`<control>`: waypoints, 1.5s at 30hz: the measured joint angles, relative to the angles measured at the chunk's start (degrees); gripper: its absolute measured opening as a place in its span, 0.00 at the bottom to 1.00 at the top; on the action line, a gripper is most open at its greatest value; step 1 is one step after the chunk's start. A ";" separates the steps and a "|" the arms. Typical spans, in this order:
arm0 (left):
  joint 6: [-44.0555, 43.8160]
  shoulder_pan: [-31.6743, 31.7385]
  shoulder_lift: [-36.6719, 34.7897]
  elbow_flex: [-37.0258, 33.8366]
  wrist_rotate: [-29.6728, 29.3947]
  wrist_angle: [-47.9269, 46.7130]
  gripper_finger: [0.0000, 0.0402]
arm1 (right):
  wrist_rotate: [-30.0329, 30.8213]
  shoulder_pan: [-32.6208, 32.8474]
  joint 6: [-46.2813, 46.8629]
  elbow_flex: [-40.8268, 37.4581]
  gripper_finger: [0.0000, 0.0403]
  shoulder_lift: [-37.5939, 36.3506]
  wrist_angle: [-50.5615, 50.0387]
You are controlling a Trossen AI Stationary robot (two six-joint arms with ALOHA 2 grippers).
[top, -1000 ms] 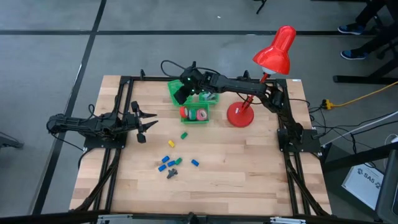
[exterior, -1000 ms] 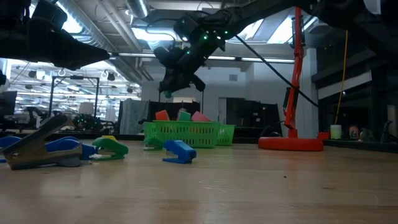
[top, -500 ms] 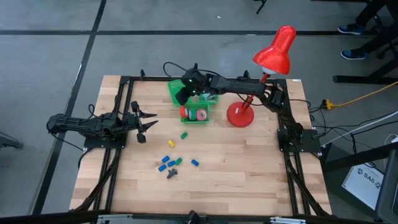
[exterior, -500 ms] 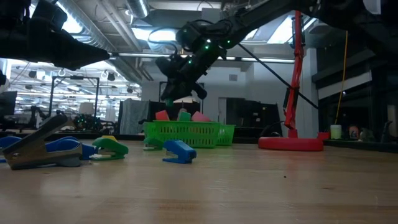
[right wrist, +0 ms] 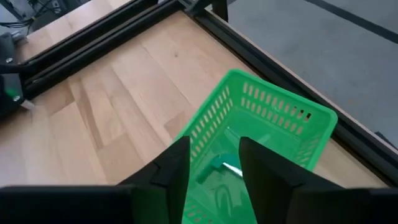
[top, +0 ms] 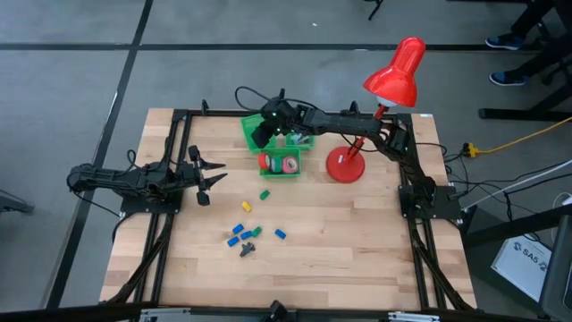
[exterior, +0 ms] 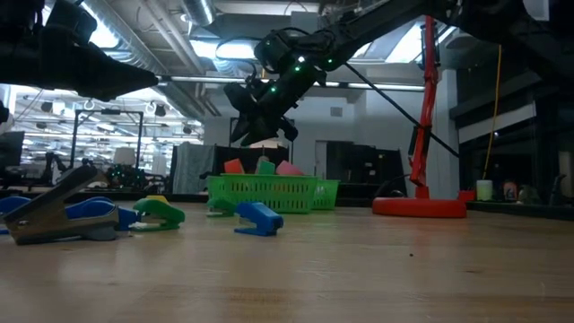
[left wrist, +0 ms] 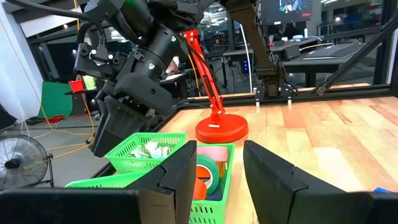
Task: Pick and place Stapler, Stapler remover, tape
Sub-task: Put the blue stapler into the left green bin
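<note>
A: Where is the right end effector [top: 260,134]?

B: Above the far green basket [top: 253,126], beside the red lamp [top: 345,166]. Its fingers stand apart, gripping nothing.

A: The tape [top: 289,165]?

B: In the near green basket [top: 298,172], just beside the lamp base.

A: The left end effector [top: 212,175]?

B: High over the worktop [top: 357,241], well apart from the lamp, fingers slightly apart and empty. Some writing is partly readable on the white box.

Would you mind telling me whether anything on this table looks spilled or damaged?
Nothing stands out. The small blue, green and yellow pieces lie loose on the wooden table, and the green plastic baskets stand upright.
</note>
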 joint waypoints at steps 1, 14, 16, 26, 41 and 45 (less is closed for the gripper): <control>0.02 -0.01 -0.01 0.00 0.00 0.00 0.32 | -0.01 0.01 0.03 0.00 0.37 0.00 0.01; 0.01 0.00 -0.02 0.00 0.00 0.00 0.32 | -4.46 0.82 2.84 0.00 0.40 0.00 0.13; 0.00 0.00 -0.02 0.00 0.00 0.00 0.32 | -4.53 1.80 2.78 0.00 0.40 0.00 0.07; 0.02 0.01 -0.02 0.00 0.00 0.00 0.32 | -4.55 9.37 -1.16 0.00 0.40 0.01 -0.98; 0.00 0.00 -0.02 0.00 0.00 0.00 0.32 | -3.97 22.36 -5.98 0.02 0.40 0.02 -14.99; 0.01 -0.01 -0.02 0.02 0.00 0.00 0.32 | 1.78 25.07 -4.19 0.02 0.40 0.02 -18.42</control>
